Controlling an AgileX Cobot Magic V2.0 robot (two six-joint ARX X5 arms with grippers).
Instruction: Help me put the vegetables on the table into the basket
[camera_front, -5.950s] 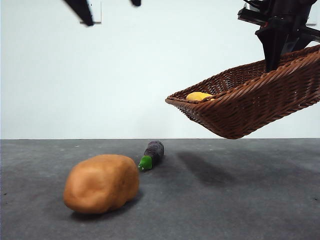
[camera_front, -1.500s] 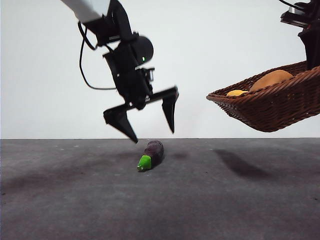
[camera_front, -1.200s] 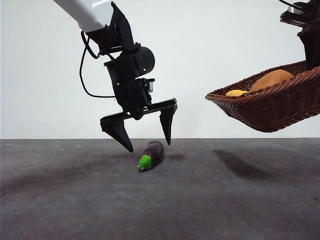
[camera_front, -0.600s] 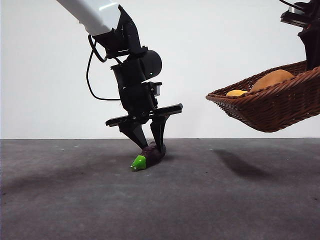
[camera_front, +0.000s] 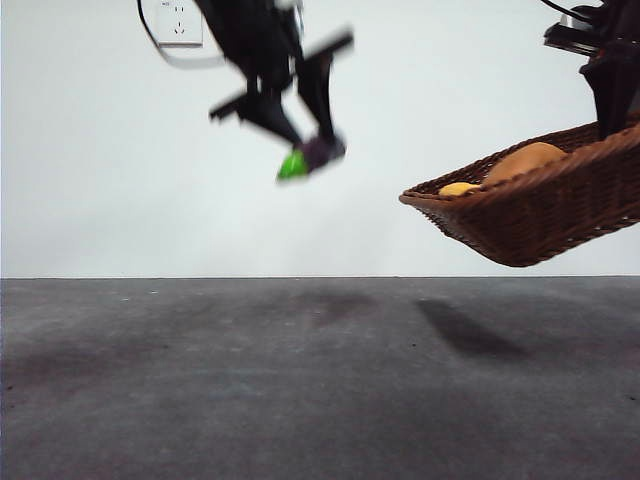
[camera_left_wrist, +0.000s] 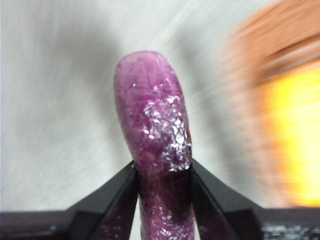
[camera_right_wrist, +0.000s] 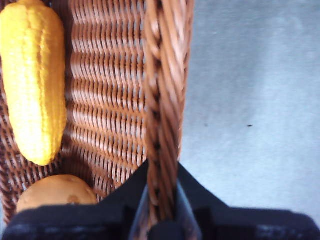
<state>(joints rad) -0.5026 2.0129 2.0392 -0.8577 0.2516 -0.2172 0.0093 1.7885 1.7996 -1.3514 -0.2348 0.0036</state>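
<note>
My left gripper (camera_front: 312, 130) is shut on the dark purple eggplant (camera_front: 322, 152), green stem (camera_front: 292, 165) pointing down-left, high above the table (camera_front: 320, 380), left of the basket. In the left wrist view the eggplant (camera_left_wrist: 155, 125) stands between the jaws of my left gripper (camera_left_wrist: 162, 182). My right gripper (camera_right_wrist: 162, 192) is shut on the braided rim (camera_right_wrist: 165, 90) of the brown wicker basket (camera_front: 540, 210) and holds it tilted in the air at the right. The yellow corn (camera_right_wrist: 35, 80) and the orange-brown potato (camera_right_wrist: 55, 192) lie inside the basket; both also show over its rim in the front view, corn (camera_front: 458, 188) and potato (camera_front: 525, 160).
A white wall socket (camera_front: 180, 25) is on the back wall at the top left. The basket's shadow (camera_front: 465, 330) lies on the grey table under it.
My left gripper closed on the eggplant on the table, then lifted it high and slightly right. The basket shifted a little left.
</note>
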